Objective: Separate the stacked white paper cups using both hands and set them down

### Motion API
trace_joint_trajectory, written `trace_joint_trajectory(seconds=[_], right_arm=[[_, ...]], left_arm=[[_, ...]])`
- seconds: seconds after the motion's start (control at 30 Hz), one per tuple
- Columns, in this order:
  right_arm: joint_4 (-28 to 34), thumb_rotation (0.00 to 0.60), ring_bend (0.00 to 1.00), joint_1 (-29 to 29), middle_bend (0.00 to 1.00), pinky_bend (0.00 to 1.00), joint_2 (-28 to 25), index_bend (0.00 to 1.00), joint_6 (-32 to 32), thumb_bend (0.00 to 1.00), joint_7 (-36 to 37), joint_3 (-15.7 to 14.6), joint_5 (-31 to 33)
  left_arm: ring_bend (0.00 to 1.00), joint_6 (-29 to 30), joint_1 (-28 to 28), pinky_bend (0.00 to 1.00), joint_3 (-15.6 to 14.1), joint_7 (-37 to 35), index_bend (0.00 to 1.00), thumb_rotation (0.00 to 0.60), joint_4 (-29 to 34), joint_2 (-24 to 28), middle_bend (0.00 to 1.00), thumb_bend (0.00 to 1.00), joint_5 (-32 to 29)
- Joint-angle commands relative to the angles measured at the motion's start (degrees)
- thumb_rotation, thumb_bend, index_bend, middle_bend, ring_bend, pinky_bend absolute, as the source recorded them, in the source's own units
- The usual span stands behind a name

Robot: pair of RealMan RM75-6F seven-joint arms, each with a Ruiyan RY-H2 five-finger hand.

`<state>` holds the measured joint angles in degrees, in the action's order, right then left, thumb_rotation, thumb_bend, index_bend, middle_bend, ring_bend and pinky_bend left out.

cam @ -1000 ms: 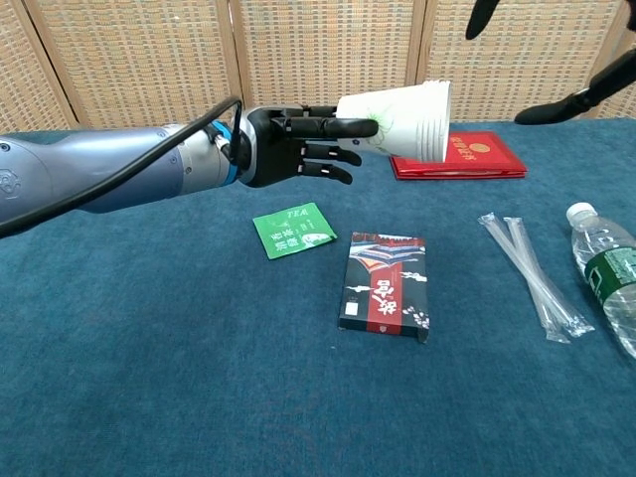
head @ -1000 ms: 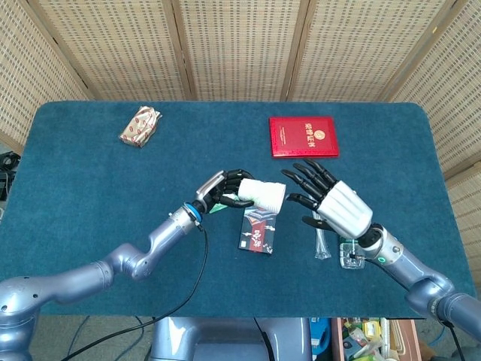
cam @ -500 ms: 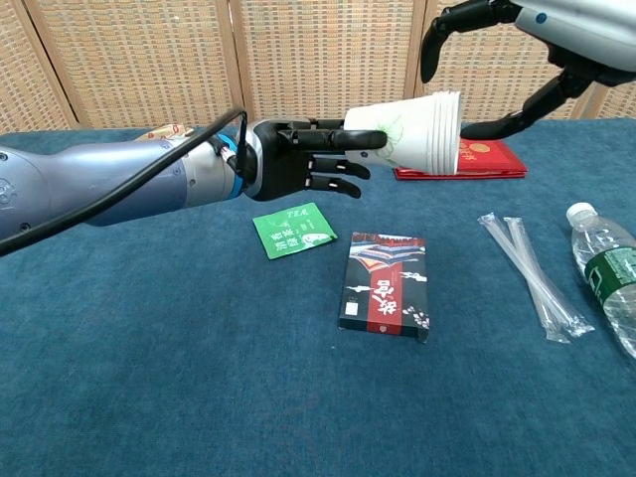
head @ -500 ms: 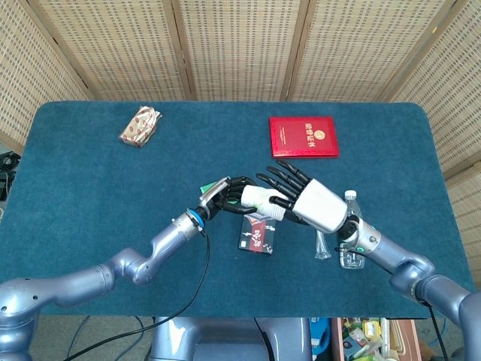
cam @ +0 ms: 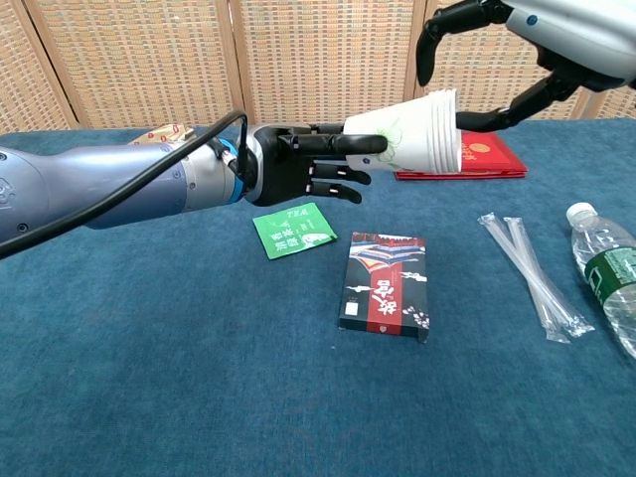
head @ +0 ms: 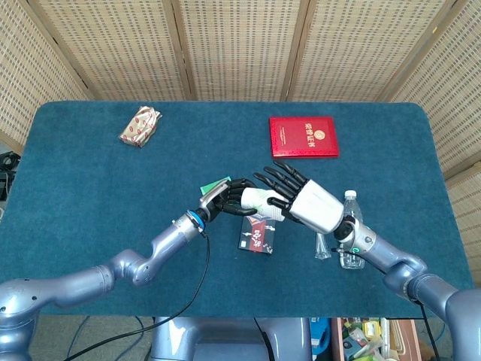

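Note:
A stack of white paper cups (cam: 412, 134) lies on its side in the air above the table, rims pointing to the robot's right. My left hand (cam: 298, 164) grips the stack at its closed bottom end, fingers laid along its side. In the head view the cups (head: 255, 199) are mostly visible between the left hand (head: 225, 201) and the right hand (head: 304, 199). My right hand (cam: 537, 40) arches over the rim end with fingers spread above and the thumb close under the rims. No closed grip by it shows.
Below the cups lie a green tea packet (cam: 293, 229) and a black-and-red box (cam: 386, 285). Wrapped straws (cam: 532, 275) and a water bottle (cam: 606, 273) lie to the right. A red booklet (head: 303, 136) and a snack packet (head: 140, 125) sit further back.
My right hand has swung in from the right and now arches over the rim end of the cups. The left hand keeps holding the stack, shifted slightly.

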<state>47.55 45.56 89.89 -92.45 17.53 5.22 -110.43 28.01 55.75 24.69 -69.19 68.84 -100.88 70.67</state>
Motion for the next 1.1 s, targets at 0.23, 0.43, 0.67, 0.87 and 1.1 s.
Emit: trace_joint_trajectory(seconds=[0.23,0.43,0.67,0.87,1.1], right_arm=[[-3.93,0.600,0.00,0.82,0.00,0.00,2.82,0.54,-2.34,0.42,2.23,-0.67,1.16],[-8.66,0.600,0.00,0.65,0.00,0.00,5.70,0.62,-5.12,0.46,4.76,-1.12,1.83],[-13.30,0.600,0.00,0.56,0.00,0.00,7.73,0.62,-6.00,0.46,5.83,-2.20,2.45],[-16.07,0.600,0.00,0.26,0.00,0.00,8.89,0.64,-6.23,0.47,5.68,-2.96,2.84],[-19.09,0.600,0.00,0.14,0.00,0.00,10.77,0.69,-7.19,0.51,6.24,-3.86,3.42]], left_arm=[[0.50,-1.23,-0.06,0.51,0.53,0.08,0.48,0.600,0.02,0.09,0.47,0.17,-0.66],[0.50,-3.83,0.19,0.51,0.92,-0.11,0.48,0.600,0.78,1.22,0.47,0.17,-0.84],[0.50,-6.08,0.47,0.51,1.52,0.61,0.48,0.600,1.13,2.23,0.46,0.17,-1.38],[0.50,-6.55,0.40,0.51,1.92,1.21,0.48,0.600,1.43,2.62,0.45,0.17,-1.27],[0.50,-7.49,0.07,0.51,2.57,1.39,0.48,0.600,1.43,2.77,0.45,0.17,-1.46]])
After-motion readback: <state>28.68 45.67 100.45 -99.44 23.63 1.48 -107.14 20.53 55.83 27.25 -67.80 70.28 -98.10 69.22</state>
